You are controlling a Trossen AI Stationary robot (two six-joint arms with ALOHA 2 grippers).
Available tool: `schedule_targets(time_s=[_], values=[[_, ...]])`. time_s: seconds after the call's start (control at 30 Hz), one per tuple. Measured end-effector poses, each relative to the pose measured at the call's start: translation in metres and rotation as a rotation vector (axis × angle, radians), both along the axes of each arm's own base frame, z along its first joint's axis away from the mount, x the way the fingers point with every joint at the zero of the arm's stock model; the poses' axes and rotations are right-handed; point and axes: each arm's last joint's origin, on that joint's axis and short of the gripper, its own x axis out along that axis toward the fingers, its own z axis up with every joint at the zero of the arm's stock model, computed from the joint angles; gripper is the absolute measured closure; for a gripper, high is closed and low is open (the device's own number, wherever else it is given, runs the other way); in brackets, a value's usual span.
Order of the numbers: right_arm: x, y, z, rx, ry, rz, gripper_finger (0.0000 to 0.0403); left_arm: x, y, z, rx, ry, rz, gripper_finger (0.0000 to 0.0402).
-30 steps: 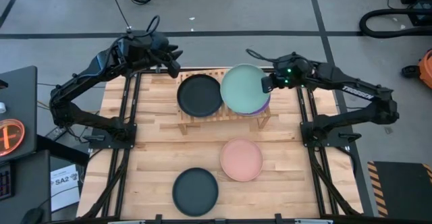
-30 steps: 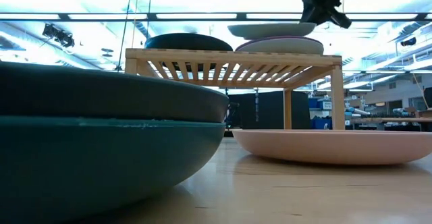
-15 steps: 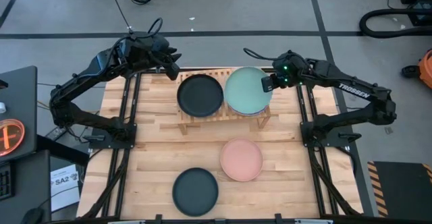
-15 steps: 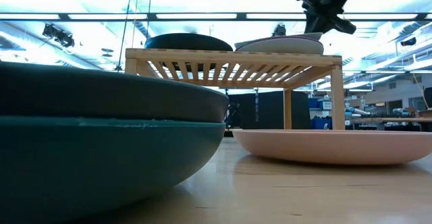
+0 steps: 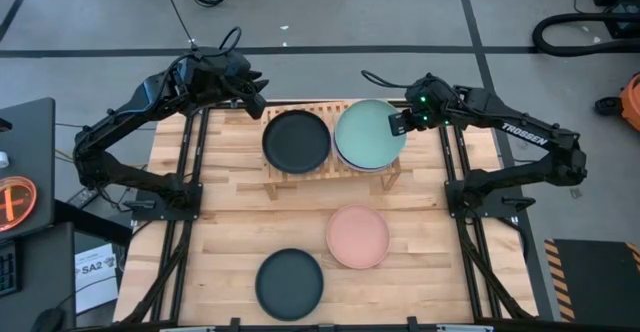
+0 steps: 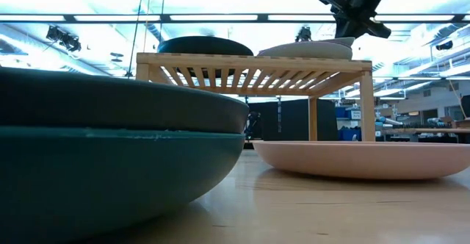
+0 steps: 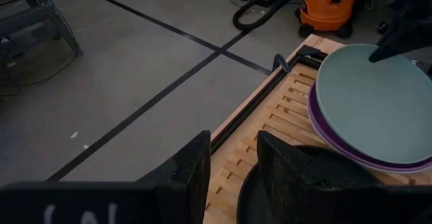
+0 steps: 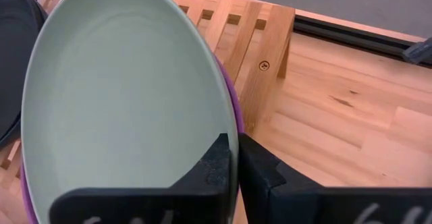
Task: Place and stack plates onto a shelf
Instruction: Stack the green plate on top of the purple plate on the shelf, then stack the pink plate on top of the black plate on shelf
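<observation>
A mint green plate [image 5: 368, 134] lies on a purple plate [image 7: 335, 139] at the right end of the wooden shelf [image 5: 300, 109]. My right gripper [image 5: 398, 123] is shut on the mint plate's right rim. A charcoal plate [image 5: 296, 140] sits on the shelf's left half. My left gripper [image 7: 233, 173] hovers open above the shelf's far left corner and touches nothing. On the tabletop, a salmon plate [image 5: 357, 237] rests near the middle. A charcoal plate stacked on a dark teal one [image 6: 110, 156] stands at the near edge. My right gripper pinches the mint green plate's right rim [image 8: 228, 126] between its two fingers, one finger [image 8: 217, 164] on the upper face and one [image 8: 260, 173] outside the rim. It comes from the table's right, slanting down. The plate rests on the purple plate, its held side slightly raised [image 6: 345, 43].
The shelf stands on short legs [image 6: 365, 104] at the table's far side, with open tabletop between it and the salmon plate. Black arm frames [image 5: 190, 182] run along both table sides. A vacuum and cables lie on the floor beyond the table.
My right gripper has moved down and slightly toward the table's right edge, carrying the mint green plate. The plate hung clear above the purple plate a second ago and now lies on it, covering nearly all of it.
</observation>
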Motion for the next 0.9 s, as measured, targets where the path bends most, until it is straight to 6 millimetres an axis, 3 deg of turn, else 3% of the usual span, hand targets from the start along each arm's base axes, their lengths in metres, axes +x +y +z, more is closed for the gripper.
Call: schedule_targets(time_s=[0.7,0.9], values=[[-0.0004,-0.0005,0.0001,-0.03,0.021,0.006,0.0284,0.0001,-0.0001,0.0,-0.001,-0.001,-0.004,0.0273],[-0.0006,0.0001,-0.0004,-0.016,0.021,0.014,0.027,-0.0001,-0.0065,-0.0076,-0.112,0.04,-0.16,0.0273]])
